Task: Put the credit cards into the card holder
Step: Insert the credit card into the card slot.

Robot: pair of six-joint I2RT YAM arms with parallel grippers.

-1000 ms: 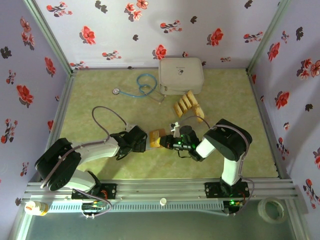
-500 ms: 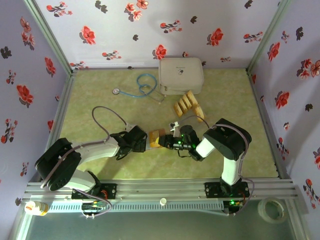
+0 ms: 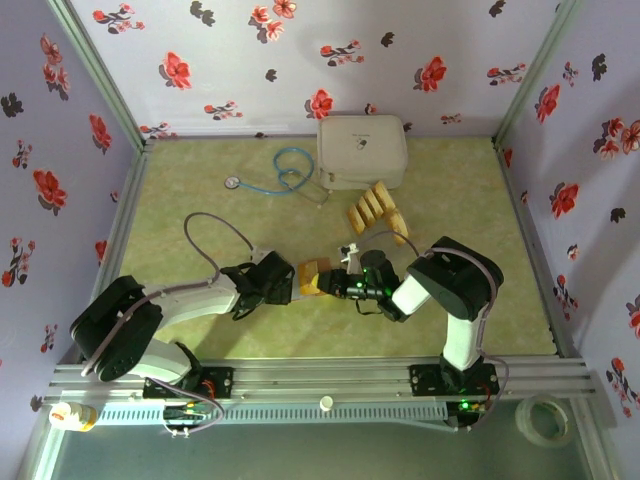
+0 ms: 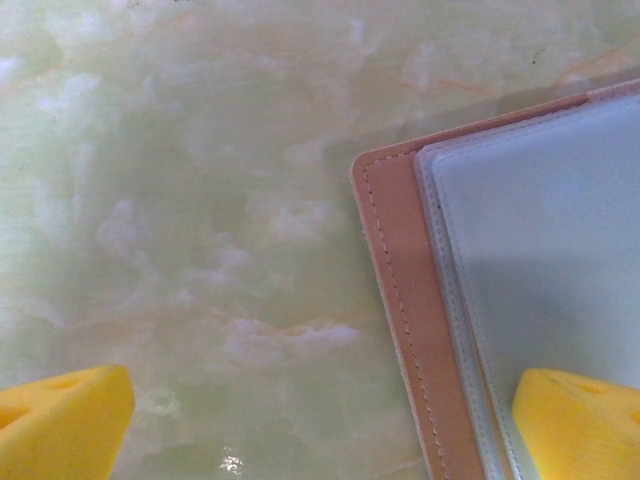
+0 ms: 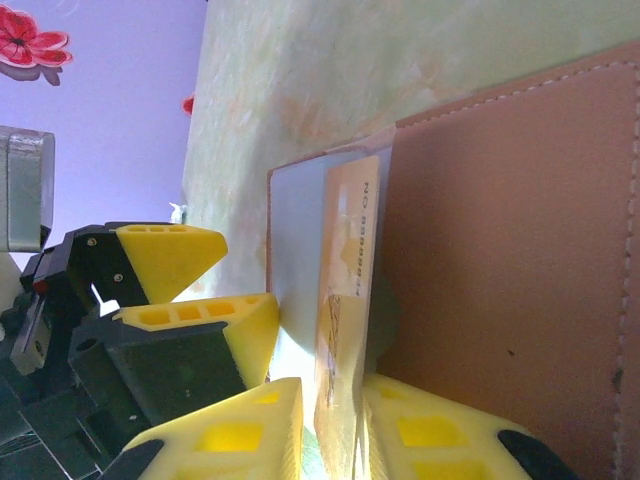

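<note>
The card holder (image 5: 500, 250) lies open on the table, reddish-brown outside with a pale grey-blue inside (image 4: 540, 250). It sits between the two grippers (image 3: 313, 272). One golden credit card (image 5: 350, 270) stands on edge at the holder's inner pocket, between the fingers of my right gripper (image 5: 335, 440). The jaws are slightly apart, with a thin gap beside the card. My left gripper (image 4: 320, 430) is wide open, straddling the holder's left edge: one fingertip (image 4: 580, 420) over the pale inside, the other (image 4: 60, 425) over bare table. More credit cards (image 3: 375, 208) lie fanned behind.
A big white rounded case (image 3: 362, 150) stands at the back, with a blue stethoscope (image 3: 285, 170) to its left. Flowered walls close in three sides of the green marbled table (image 3: 190, 200). The left gripper's fingers (image 5: 170, 260) are close beside the right gripper.
The right gripper has stayed in place at the card holder. The left arm has stayed where it was.
</note>
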